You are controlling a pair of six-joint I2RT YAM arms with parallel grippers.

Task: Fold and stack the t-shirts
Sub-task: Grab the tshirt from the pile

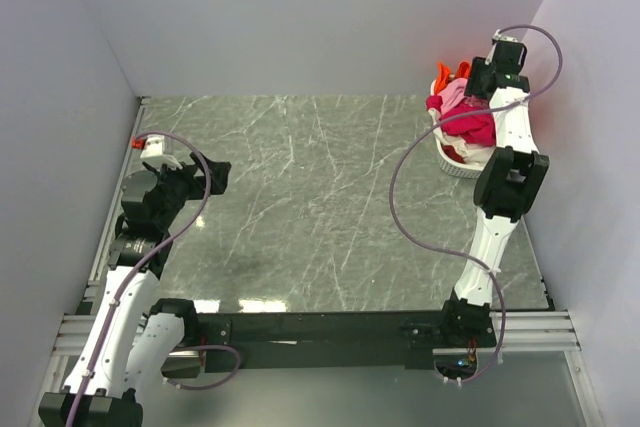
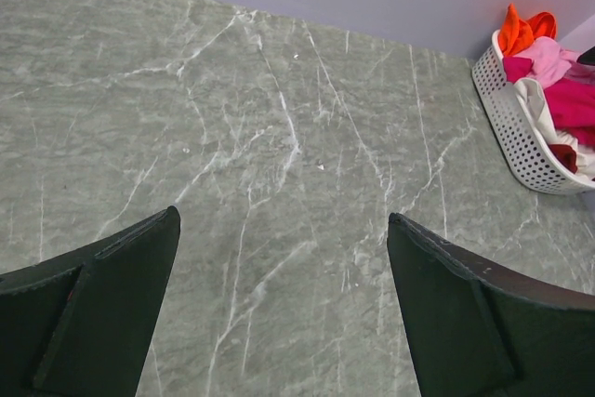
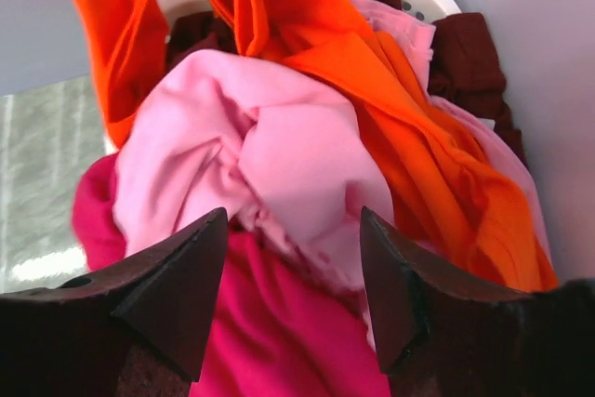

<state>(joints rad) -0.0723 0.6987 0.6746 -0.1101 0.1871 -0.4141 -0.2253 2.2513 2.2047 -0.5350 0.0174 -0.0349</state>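
The t-shirts lie crumpled in a white basket [image 1: 452, 160] at the far right: a light pink one [image 3: 270, 151] on top, a magenta one [image 3: 279, 323] under it, a bright orange one [image 3: 390, 90] behind. They also show in the top view [image 1: 462, 112] and the left wrist view [image 2: 558, 76]. My right gripper [image 3: 293, 230] is closing just above the pink and magenta cloth, holding nothing. My left gripper [image 2: 284, 230] is open and empty over the bare table at the left.
The grey marble table [image 1: 320, 197] is walled on three sides. The basket's perforated wall [image 2: 516, 137] stands near the right wall. A dark maroon cloth [image 3: 469, 58] lies in the basket too. A red-and-white fitting [image 1: 150, 144] sits on my left arm's wrist.
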